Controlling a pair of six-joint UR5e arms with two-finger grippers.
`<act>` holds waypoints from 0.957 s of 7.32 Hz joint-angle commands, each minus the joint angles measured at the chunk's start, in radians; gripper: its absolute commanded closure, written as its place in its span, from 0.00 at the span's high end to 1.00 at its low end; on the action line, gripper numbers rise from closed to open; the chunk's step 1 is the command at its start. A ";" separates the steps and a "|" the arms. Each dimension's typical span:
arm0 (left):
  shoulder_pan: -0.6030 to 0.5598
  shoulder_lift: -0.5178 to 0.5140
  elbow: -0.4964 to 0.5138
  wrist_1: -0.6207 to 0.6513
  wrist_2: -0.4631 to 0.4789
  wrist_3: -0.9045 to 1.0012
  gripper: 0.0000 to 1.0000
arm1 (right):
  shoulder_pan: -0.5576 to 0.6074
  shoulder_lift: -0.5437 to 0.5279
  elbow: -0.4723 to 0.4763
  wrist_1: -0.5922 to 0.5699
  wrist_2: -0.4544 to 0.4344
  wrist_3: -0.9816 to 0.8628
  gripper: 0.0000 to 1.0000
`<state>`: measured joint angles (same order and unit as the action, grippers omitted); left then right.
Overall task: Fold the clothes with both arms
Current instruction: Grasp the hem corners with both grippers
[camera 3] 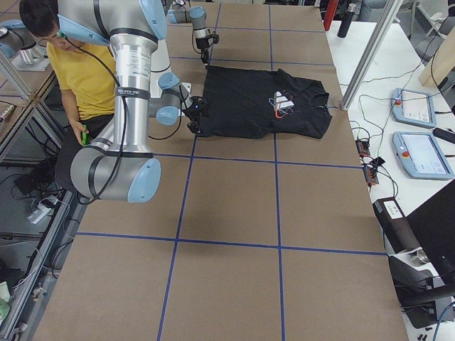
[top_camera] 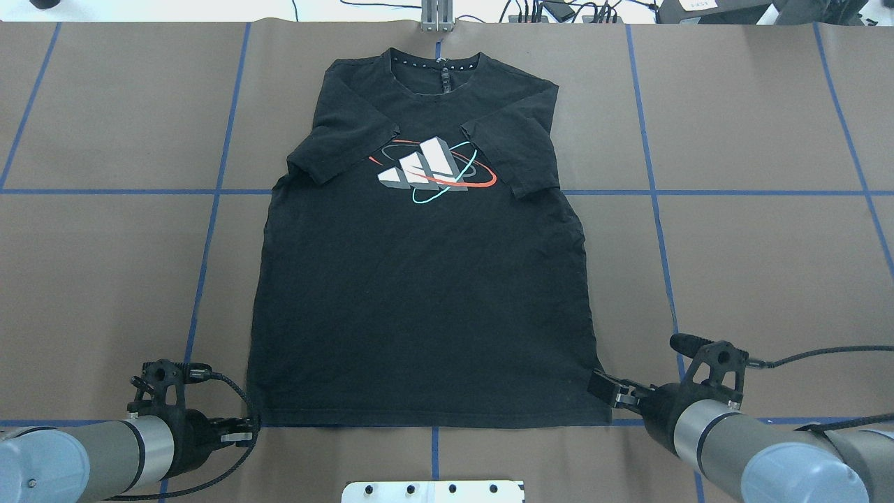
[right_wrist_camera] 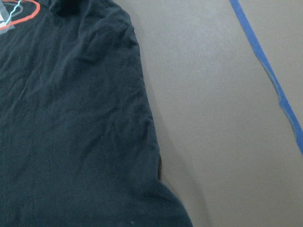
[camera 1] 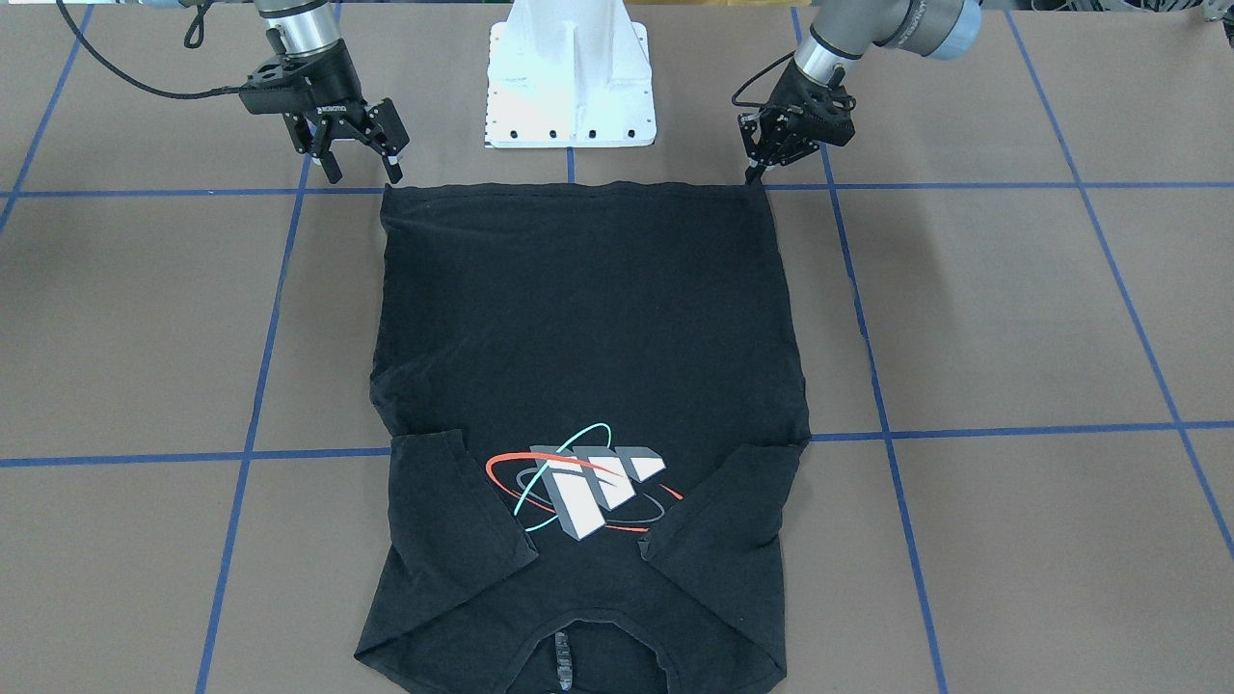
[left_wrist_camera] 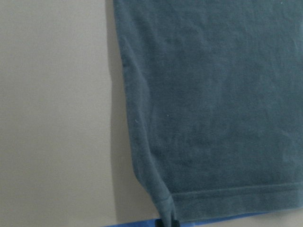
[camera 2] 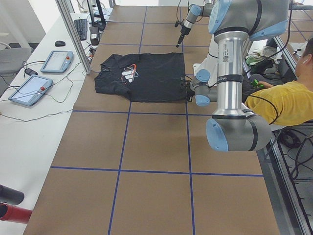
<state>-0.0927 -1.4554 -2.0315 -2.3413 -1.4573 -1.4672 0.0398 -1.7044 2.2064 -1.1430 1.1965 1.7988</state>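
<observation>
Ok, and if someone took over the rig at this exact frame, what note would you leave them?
Left pincer: looks shut, apparently pinching a hem corner of the T-shirt.
Right pincer: open, at the other hem corner, not gripping.
T-shirt lies flat, graphic up, collar on the far side.
Done: both sleeves folded inward.
Left: close the right pincer, then probably fold hem toward collar.

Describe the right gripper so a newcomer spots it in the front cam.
From the white pedestal at the front-facing view's top, look to that view's left. The right gripper hangs by the black T-shirt hem corner; its fingers spread wide, unlike the left gripper.
</observation>
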 commanded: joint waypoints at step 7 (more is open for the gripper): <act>0.002 0.004 -0.009 -0.001 0.046 0.002 0.00 | -0.153 0.020 -0.103 0.002 -0.149 0.116 0.48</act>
<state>-0.0898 -1.4517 -2.0396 -2.3424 -1.4115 -1.4655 -0.1041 -1.6856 2.1040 -1.1401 1.0560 1.9142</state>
